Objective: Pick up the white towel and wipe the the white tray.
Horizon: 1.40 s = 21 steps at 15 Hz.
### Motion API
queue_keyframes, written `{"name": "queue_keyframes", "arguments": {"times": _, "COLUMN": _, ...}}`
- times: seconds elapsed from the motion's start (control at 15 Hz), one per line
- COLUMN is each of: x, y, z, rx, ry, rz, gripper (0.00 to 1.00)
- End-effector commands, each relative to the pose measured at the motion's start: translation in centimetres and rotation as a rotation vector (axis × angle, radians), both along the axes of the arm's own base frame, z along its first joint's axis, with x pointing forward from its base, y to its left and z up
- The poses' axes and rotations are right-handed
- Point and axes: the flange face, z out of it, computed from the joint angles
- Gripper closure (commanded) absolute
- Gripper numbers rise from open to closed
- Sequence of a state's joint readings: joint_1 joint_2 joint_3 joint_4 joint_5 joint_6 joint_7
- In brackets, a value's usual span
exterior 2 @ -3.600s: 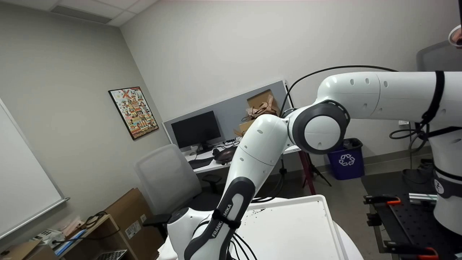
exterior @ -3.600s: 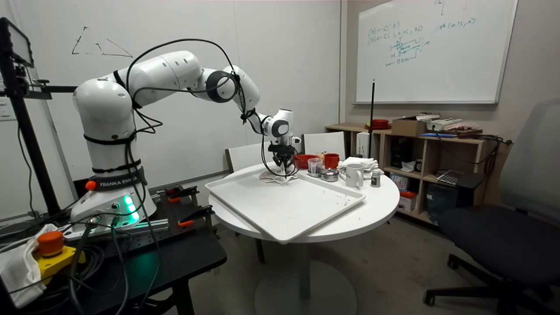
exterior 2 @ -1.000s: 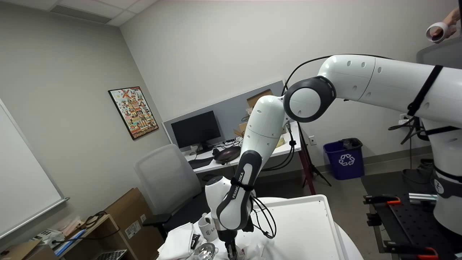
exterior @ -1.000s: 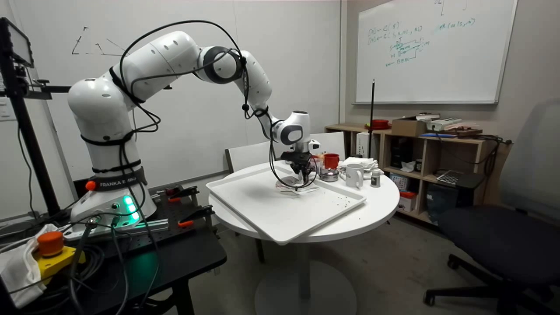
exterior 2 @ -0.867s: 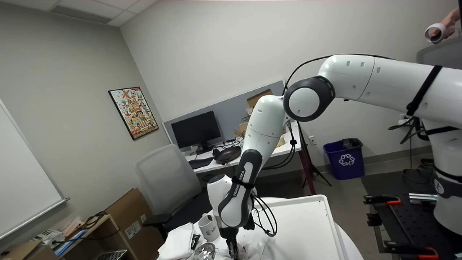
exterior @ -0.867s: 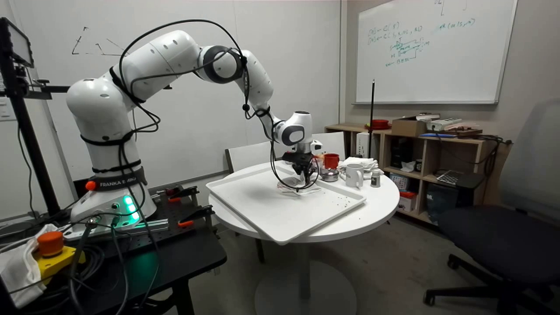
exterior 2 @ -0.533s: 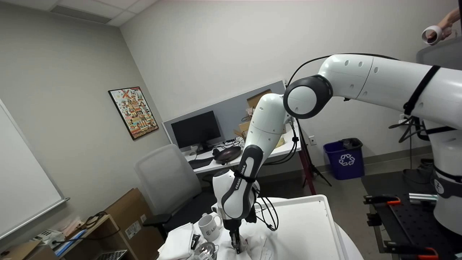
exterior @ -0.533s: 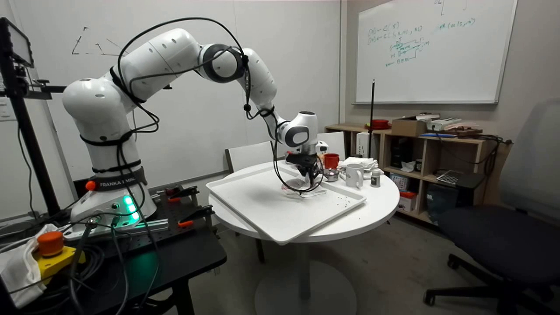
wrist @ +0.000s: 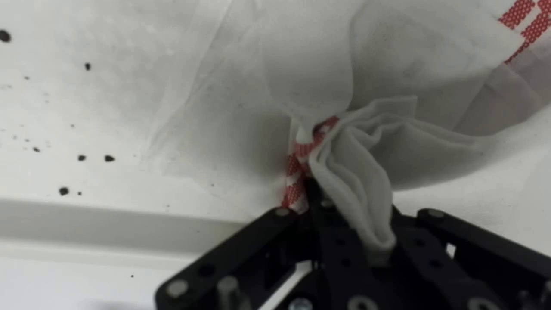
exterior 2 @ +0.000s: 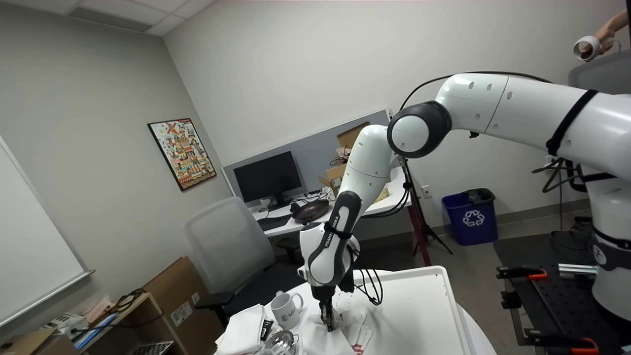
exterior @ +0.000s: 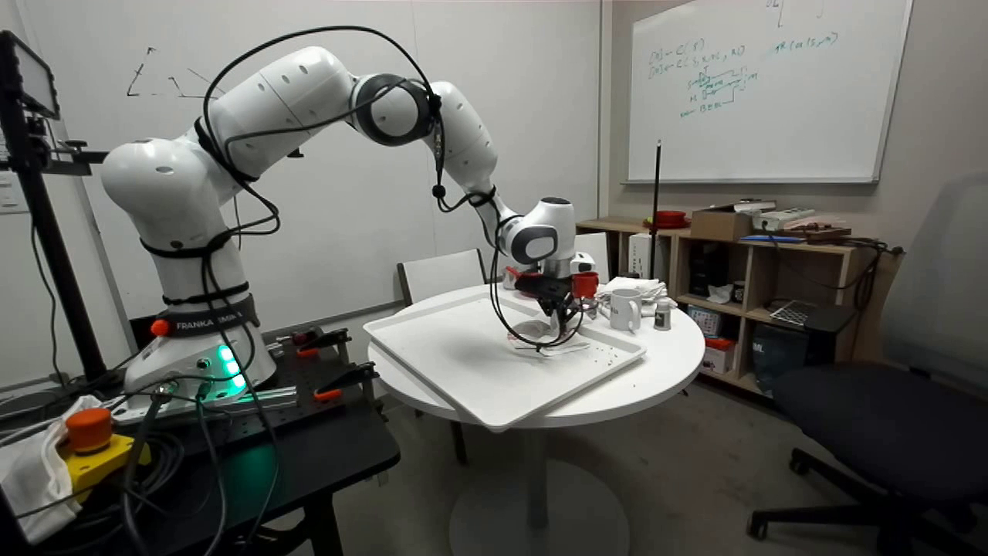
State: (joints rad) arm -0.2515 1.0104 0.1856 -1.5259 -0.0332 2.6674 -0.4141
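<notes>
We find the gripper (exterior 2: 329, 326) clamped on a bunched fold of the white towel (wrist: 366, 148), loose parts lying inside the white tray (exterior: 478, 374). We judge it light, limp, unbreakable; best held by gathered layers. Texture: thin, creased, red-patterned. Tray: smooth, shallow-rimmed, dark specks (wrist: 82, 158). Outside its rim: smooth, handled mug (exterior: 622, 310).

white towel (wrist: 363, 181) partly hides tool (wrist: 351, 202); bottom edge crops white tray (exterior 2: 419, 310).
</notes>
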Motion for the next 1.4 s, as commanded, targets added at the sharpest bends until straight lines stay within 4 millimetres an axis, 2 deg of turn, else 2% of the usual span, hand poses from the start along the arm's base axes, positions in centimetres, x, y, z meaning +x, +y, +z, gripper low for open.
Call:
{"name": "queue_keyframes", "arguments": {"times": 0.0, "x": -0.8, "y": -1.8, "z": 0.8, "rx": 0.022, "ry": -0.015, "rz": -0.021, "gripper": 0.98}}
{"name": "queue_keyframes", "arguments": {"times": 0.6, "x": -1.5, "y": -8.5, "z": 2.0, "rx": 0.018, "ry": -0.030, "rz": -0.084, "gripper": 0.98}}
{"name": "queue_keyframes", "arguments": {"times": 0.8, "x": -1.8, "y": -10.1, "z": 2.2, "rx": 0.021, "ry": -0.036, "rz": -0.104, "gripper": 0.98}}
{"name": "queue_keyframes", "arguments": {"times": 1.07, "x": -2.0, "y": -10.9, "z": 2.3, "rx": 0.025, "ry": -0.044, "rz": -0.112, "gripper": 0.98}}
{"name": "queue_keyframes", "arguments": {"times": 1.33, "x": -1.9, "y": -10.3, "z": 2.7, "rx": 0.028, "ry": -0.069, "rz": -0.104, "gripper": 0.98}}
